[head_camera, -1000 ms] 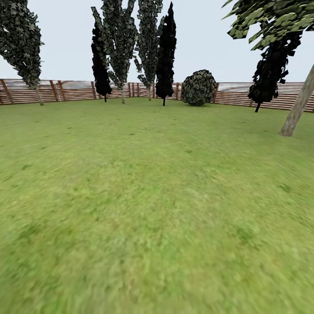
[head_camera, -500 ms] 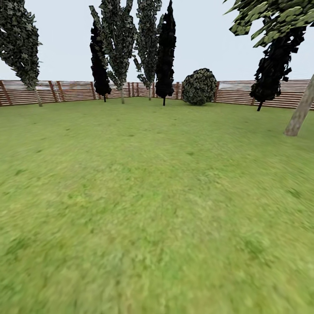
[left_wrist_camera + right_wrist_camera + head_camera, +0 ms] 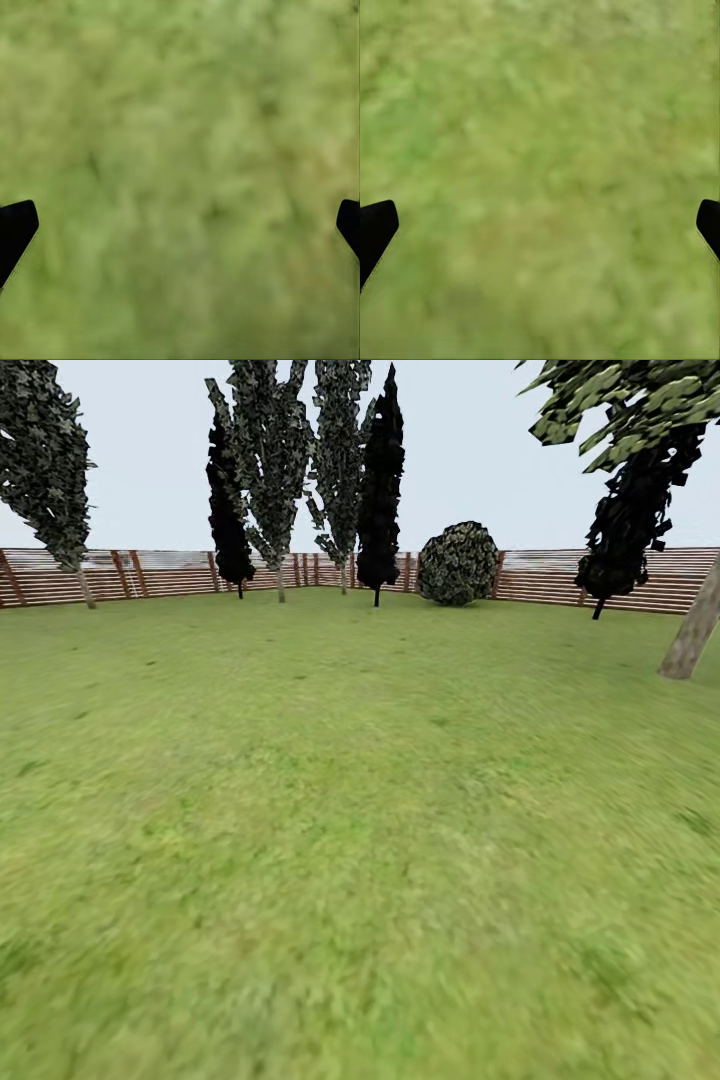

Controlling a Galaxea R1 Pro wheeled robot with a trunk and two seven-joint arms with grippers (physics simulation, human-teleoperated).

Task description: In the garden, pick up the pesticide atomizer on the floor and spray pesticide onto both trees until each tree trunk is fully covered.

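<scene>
Tree trunk cut by right edge; near lawn blurred.

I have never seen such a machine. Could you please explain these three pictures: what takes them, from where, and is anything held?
A simulated wheeled robot with two arms takes them. The large picture comes from its head camera: a lawn, a wooden fence, dark trees, a round bush, and one leaning tan trunk at the right edge. The other two come from cameras near each gripper, looking down at grass. The left gripper and right gripper are open, black fingertips wide apart, holding nothing.
</scene>
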